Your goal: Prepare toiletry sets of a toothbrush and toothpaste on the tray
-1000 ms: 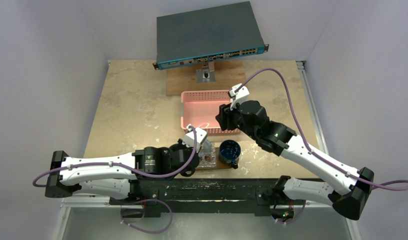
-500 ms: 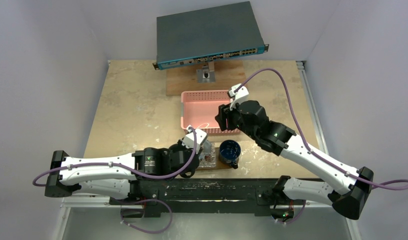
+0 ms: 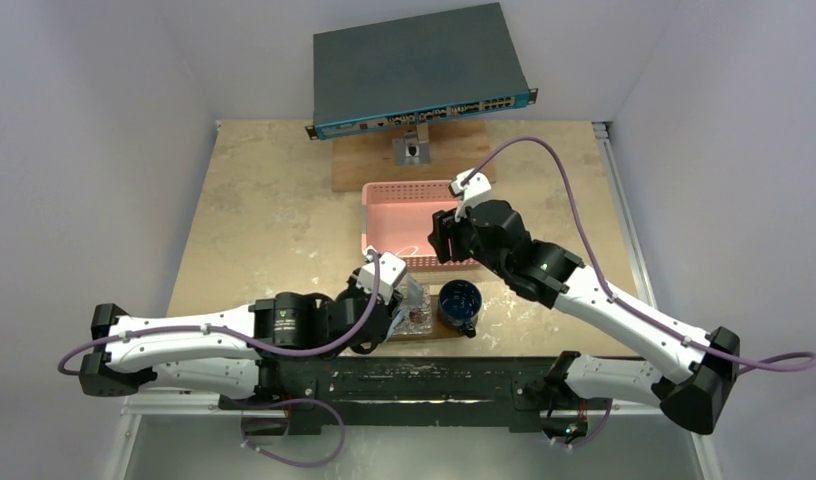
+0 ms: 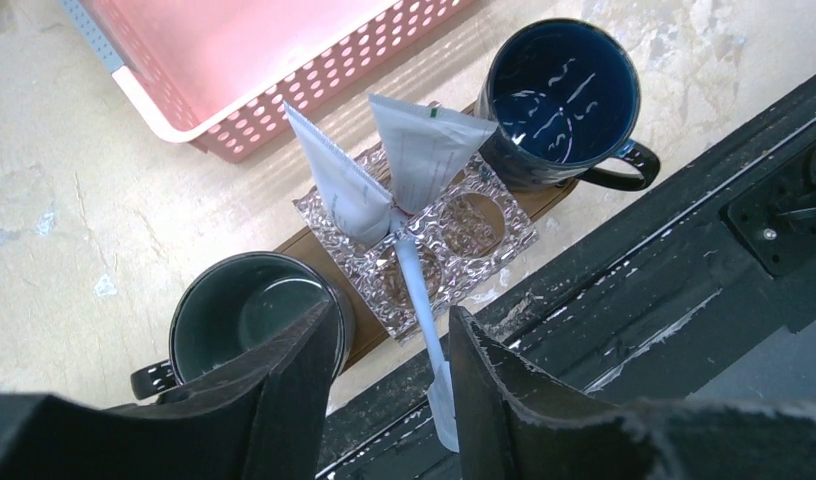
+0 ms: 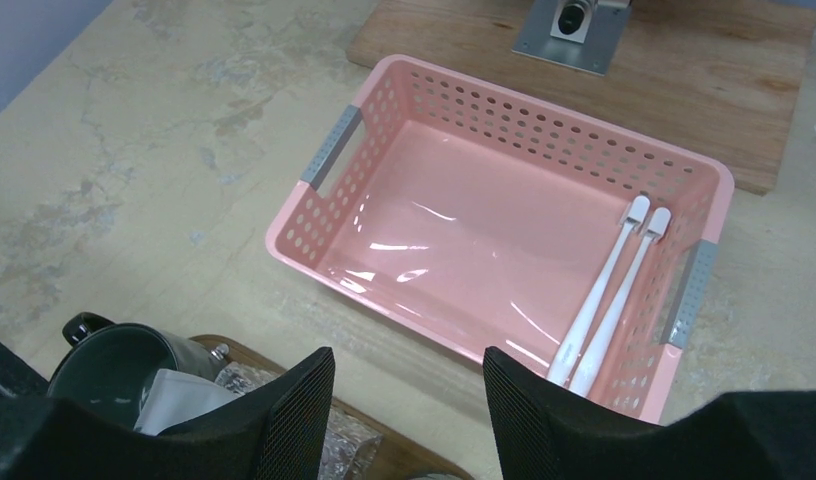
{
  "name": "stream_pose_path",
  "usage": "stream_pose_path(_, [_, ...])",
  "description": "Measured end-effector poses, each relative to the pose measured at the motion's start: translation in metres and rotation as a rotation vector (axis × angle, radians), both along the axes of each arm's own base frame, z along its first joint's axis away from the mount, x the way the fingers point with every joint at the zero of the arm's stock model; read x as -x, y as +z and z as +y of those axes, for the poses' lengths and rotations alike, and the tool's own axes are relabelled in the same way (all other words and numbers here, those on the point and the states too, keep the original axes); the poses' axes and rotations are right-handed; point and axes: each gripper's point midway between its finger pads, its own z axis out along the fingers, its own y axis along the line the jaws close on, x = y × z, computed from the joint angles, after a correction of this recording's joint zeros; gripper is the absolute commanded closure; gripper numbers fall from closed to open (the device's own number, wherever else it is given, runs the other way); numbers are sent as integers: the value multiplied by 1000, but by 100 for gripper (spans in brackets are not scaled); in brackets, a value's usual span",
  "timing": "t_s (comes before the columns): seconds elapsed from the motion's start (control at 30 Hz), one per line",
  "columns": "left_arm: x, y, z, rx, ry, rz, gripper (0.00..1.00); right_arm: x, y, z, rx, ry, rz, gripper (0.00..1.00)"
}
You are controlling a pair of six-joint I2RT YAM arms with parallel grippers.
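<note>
In basket (image 5: 544,130), two toothbrushes (image 5: 600,292) (wrist-view only)

In the left wrist view, the tray (image 4: 304,245) is shown only as slivers under the grey mug (image 4: 249,320), the blue mug (image 4: 559,95) and the clear holder (image 4: 454,240). The toothbrush (image 4: 416,300) is blurred at its near end between the jaws. In the top view, the grey mug is largely hidden under the left arm (image 3: 314,318).

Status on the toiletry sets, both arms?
Left gripper open above tray; right gripper open above basket. Two tubes, one toothbrush in tray's holder. Two toothbrushes in basket.
</note>
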Motion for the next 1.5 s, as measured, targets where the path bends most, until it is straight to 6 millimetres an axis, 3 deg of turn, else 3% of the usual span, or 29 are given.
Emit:
stream_pose_path(0.57, [-5,58,3,68,-21,-44,26,-24,-46,1,138,-66,135,41])
stream_pose_path(1.1, [-37,88,49,110,79,-23,17,-62,-108,-31,232,-212,294,37])
stream_pose_path(1.5, [-63,77,89,66,192,47,17,-94,-153,-41,267,-306,395,38])
